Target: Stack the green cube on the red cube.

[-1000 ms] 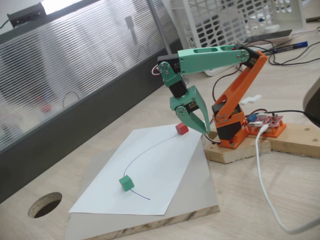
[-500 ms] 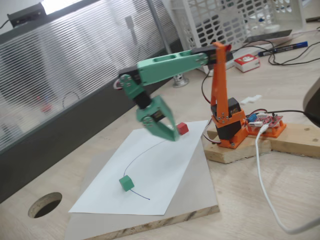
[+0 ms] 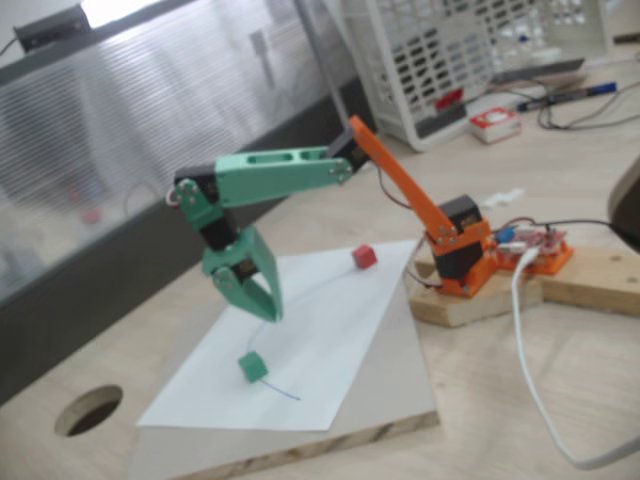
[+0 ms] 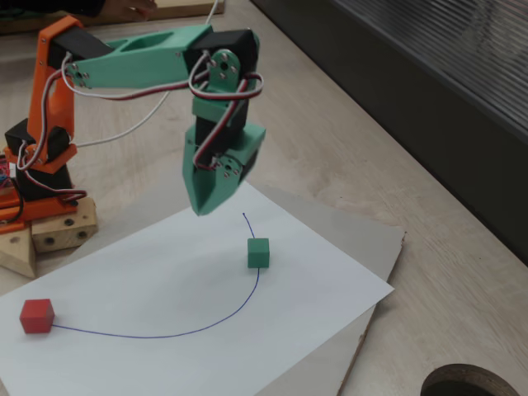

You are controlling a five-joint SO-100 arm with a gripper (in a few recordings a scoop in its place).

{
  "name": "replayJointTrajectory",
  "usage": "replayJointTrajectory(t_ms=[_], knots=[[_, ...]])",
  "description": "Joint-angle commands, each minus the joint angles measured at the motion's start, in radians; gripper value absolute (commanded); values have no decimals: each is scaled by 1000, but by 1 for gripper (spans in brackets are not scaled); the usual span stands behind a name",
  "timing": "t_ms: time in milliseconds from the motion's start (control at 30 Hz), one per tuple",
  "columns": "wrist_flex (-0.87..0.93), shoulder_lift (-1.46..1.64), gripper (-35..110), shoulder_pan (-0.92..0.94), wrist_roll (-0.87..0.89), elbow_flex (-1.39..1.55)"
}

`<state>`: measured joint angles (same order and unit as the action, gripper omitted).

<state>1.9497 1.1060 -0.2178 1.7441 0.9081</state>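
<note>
Hovering w/ jaws closed, holding nothing: gripper point(image 4: 204, 200) above white paper point(image 4: 165, 272), near green cube point(image 4: 258, 252). Sitting well apart at curved line's other end: red cube point(image 4: 37, 316).

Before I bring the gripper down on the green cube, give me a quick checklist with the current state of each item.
1. Green cube free on the paper, nothing touching it: ok.
2. Gripper holding nothing: ok.
3. Jaws open enough to straddle the cube: not ok, they look shut.
4. Gripper lined up over the cube: not ok, in both fixed views it hangs above the paper and off to one side of the cube.
5. Red cube clear on top and well apart from the green one: ok.
</note>
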Motion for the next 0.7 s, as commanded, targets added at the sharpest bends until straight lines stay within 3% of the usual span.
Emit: replayJointTrajectory(t_ms=[0,233,667], knots=[[-100,-11,2,-11,14,-41],[-365,-14,2,-8,14,-32],[-376,-14,2,-6,14,-28]])
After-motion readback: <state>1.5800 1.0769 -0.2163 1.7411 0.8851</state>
